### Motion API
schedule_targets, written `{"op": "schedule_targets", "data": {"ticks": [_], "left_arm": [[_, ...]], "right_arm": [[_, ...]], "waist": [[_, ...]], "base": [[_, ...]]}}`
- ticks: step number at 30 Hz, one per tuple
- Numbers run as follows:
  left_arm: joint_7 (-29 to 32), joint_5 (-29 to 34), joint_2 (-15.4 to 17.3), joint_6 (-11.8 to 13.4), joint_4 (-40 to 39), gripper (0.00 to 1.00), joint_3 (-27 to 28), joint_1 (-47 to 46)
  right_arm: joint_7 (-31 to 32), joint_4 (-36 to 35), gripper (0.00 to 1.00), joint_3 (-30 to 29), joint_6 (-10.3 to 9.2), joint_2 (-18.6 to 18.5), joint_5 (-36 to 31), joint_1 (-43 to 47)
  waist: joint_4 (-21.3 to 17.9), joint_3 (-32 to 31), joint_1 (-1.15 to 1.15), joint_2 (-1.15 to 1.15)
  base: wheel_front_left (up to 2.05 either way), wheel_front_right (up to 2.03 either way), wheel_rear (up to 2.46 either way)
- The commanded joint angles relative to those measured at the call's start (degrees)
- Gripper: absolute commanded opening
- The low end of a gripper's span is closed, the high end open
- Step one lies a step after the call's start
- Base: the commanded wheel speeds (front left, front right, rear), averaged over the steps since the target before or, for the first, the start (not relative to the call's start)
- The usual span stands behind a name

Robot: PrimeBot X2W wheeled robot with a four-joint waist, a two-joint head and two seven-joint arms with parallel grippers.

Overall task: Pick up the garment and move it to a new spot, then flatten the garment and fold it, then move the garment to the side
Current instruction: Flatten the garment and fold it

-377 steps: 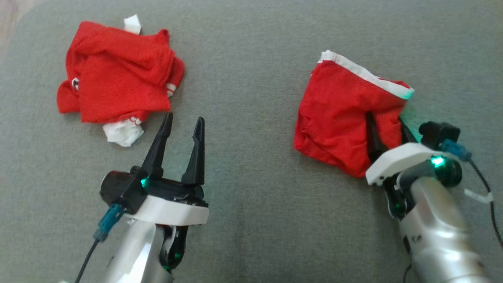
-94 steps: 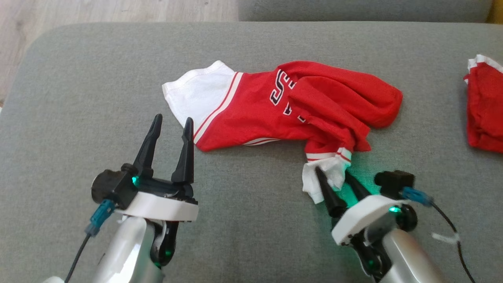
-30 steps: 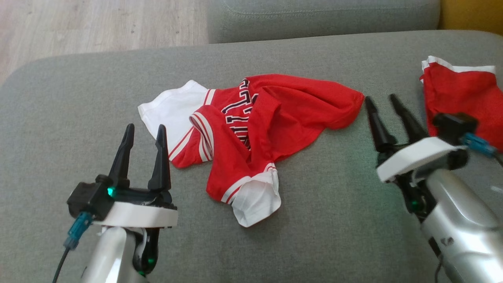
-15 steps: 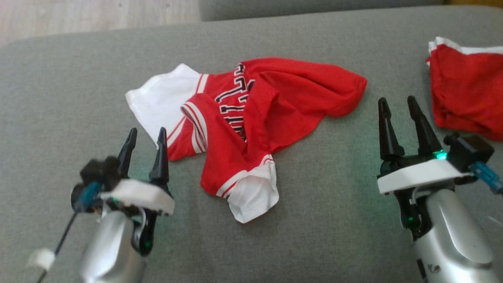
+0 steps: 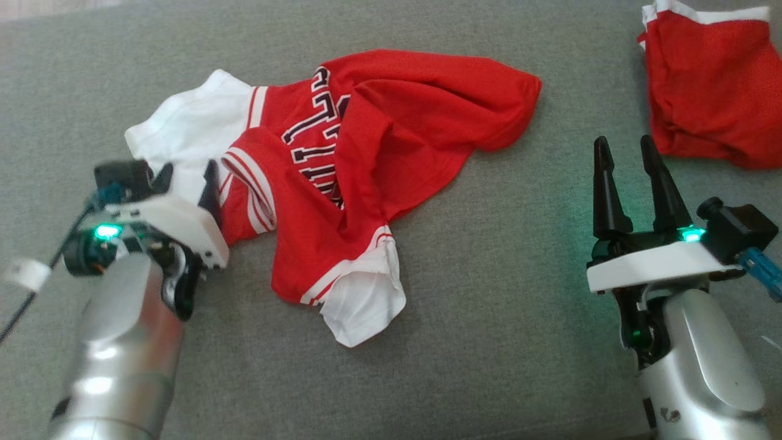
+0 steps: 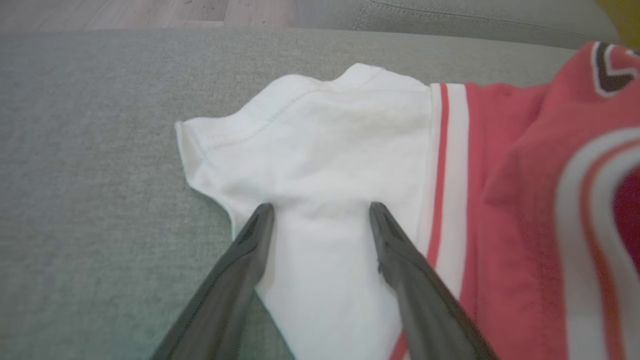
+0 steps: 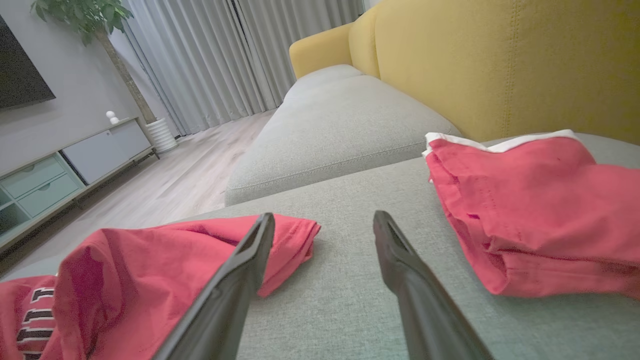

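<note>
The garment (image 5: 391, 128), a red jersey with white sleeves and dark lettering, lies crumpled on the grey cushion (image 5: 501, 293). My left gripper (image 5: 188, 177) is tilted down onto its left white sleeve (image 6: 330, 130). In the left wrist view that gripper (image 6: 320, 210) stands open, with both fingertips on the white fabric, which lies between them. My right gripper (image 5: 624, 146) hovers open and empty to the right of the jersey. In the right wrist view its fingers (image 7: 250, 260) frame bare cushion beside the jersey's red hem (image 7: 150, 260).
A second red garment with a white band (image 5: 708, 79) lies folded at the far right, close behind my right gripper, and appears again in the right wrist view (image 7: 540, 200). A yellow sofa back (image 7: 500, 65) rises behind it. Wooden floor (image 6: 125, 12) lies beyond the cushion's far edge.
The head camera has tipped down and shifted. My left gripper has swung forward and down onto the white sleeve. My right gripper has drawn back from the jersey's red hem and stays open.
</note>
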Motion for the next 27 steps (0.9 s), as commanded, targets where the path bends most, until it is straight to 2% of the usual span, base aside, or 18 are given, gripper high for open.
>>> {"op": "schedule_targets", "data": {"ticks": [1, 2, 7, 11, 21, 27], "left_arm": [[2.26, -0.16, 1.88, -0.29, 1.86, 0.27, 0.9, -0.12], [2.63, -0.1, 2.0, -0.67, 2.43, 0.0, 0.46, -0.48], [1.46, 0.34, 3.28, -1.53, 3.0, 0.0, -0.61, -2.29], [-3.4, 1.32, 5.55, -1.21, 1.38, 0.0, -0.51, -6.16], [-9.86, 6.93, 14.28, -2.19, -2.41, 0.0, -3.81, -23.06], [-13.08, 10.35, 17.2, -2.37, -1.22, 0.0, -6.98, -32.14]], "right_arm": [[-0.18, -2.34, 1.0, 0.93, -0.05, 0.52, -0.66, -0.46], [-0.21, -2.38, 1.0, 0.87, -0.05, 0.59, -0.72, -0.49], [-0.29, -2.42, 1.0, 0.77, -0.05, 0.84, -0.89, -0.86], [-0.28, -2.58, 1.0, 0.99, -0.05, 1.03, -0.96, -1.41], [-0.68, -3.15, 1.0, 3.11, -0.05, 1.3, -0.66, -4.44], [-1.35, -2.3, 1.0, 4.57, -0.05, 1.4, -0.08, -5.78]], "waist": [[-0.44, 0.5, -0.01, 0.0], [-0.5, 0.57, -0.01, 0.0], [-0.64, 0.74, -0.01, 0.0], [-0.96, 1.43, -0.01, 0.0], [-3.82, 5.96, -0.01, 0.0], [-5.17, 8.14, -0.01, 0.0]], "base": [[0.0, 0.0, 0.0], [0.0, 0.0, 0.0], [0.0, 0.0, 0.0], [0.0, 0.0, 0.0], [0.0, 0.0, 0.0], [0.0, 0.0, 0.0]]}}
